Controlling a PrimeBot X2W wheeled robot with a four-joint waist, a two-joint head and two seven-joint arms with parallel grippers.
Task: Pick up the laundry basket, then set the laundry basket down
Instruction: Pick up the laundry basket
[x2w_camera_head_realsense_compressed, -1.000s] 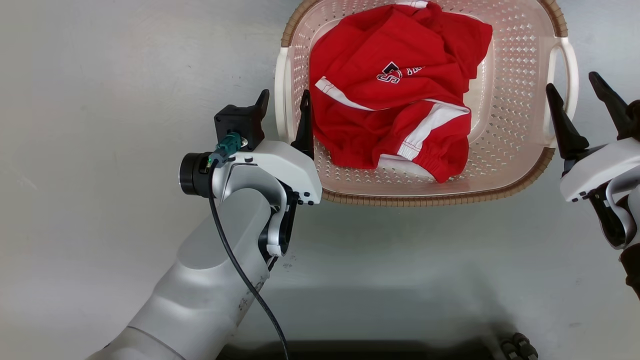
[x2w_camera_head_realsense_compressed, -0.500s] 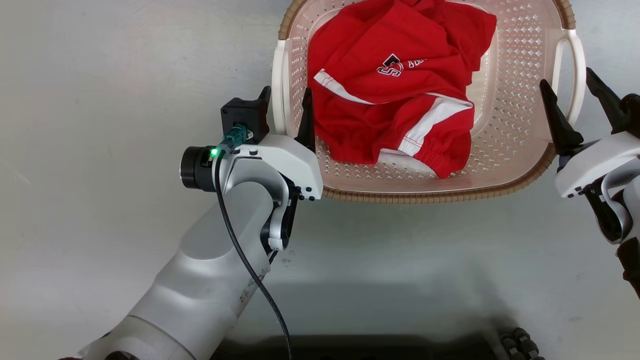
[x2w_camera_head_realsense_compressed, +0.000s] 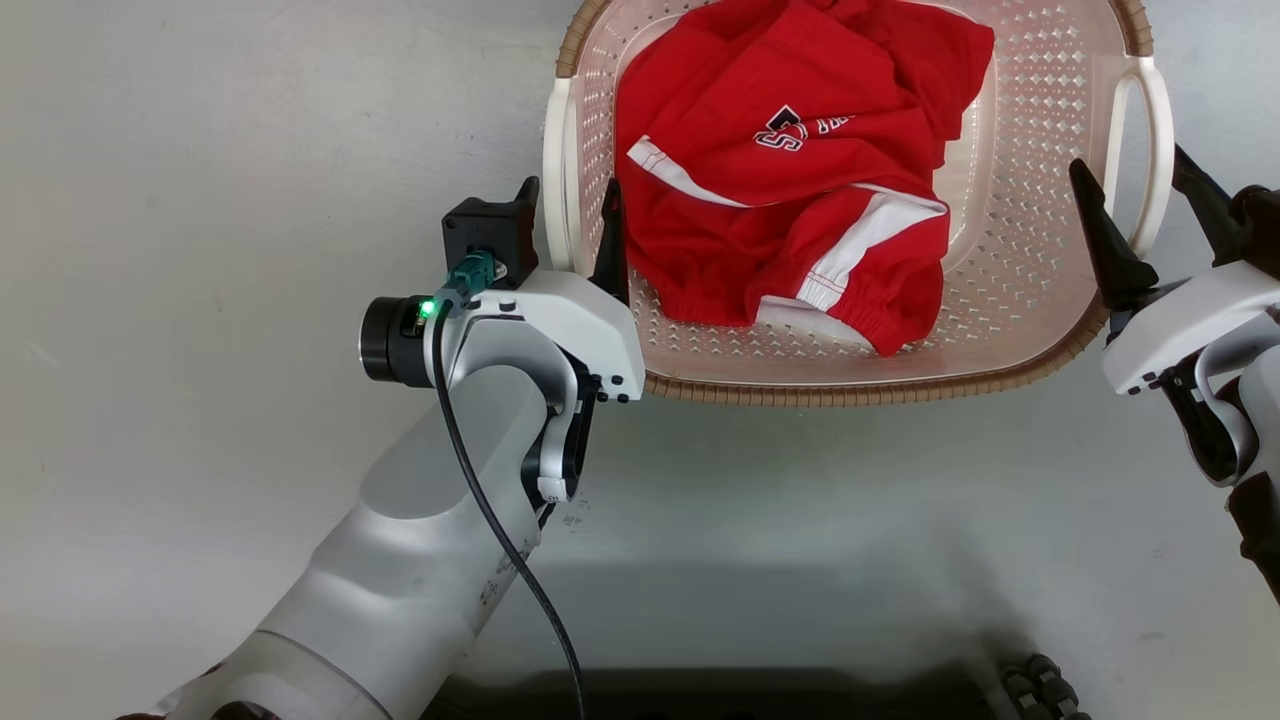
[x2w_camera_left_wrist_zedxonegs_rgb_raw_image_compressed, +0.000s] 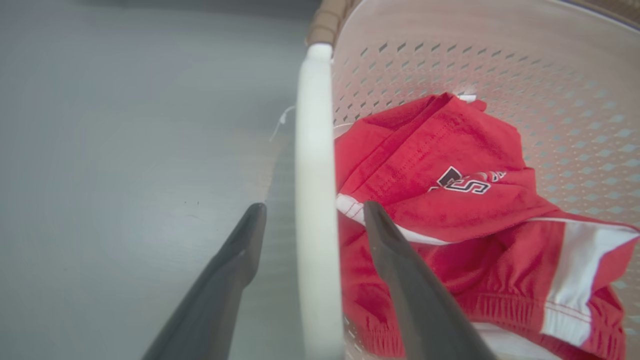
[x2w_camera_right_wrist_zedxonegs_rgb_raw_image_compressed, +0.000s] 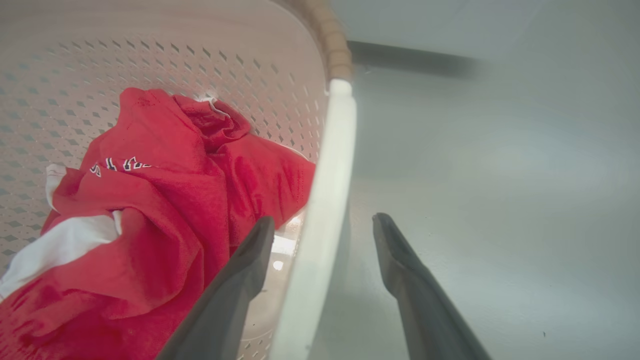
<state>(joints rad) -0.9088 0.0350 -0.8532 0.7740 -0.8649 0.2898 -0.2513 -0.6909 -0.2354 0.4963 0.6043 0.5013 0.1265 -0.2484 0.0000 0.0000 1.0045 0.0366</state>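
Clearly the pick-up is at the grasping stage, with neither handle gripped yet. At the left, the left gripper (x2w_camera_head_realsense_compressed: 570, 190) is spread open astride the white left handle (x2w_camera_head_realsense_compressed: 557, 170) of the laundry basket (x2w_camera_head_realsense_compressed: 860, 392). 1 finger stands outside over the grey floor (x2w_camera_head_realsense_compressed: 200, 250) and the other inside the wall. The left wrist view shows a gap on each side of the bar. The basket sits on the floor straight ahead, between the 2 arms, with a crumpled red garment (x2w_camera_head_realsense_compressed: 790, 200) lying in it. At the right, the white right handle (x2w_camera_head_realsense_compressed: 1160, 150) runs between the fingers of the right gripper (x2w_camera_head_realsense_compressed: 1128, 165), which is likewise released, with space on both sides. Next, I judge, both pairs of fingers must close on their handles together. Then both arms should rise evenly, so the basket stays level and the garment does not spill.
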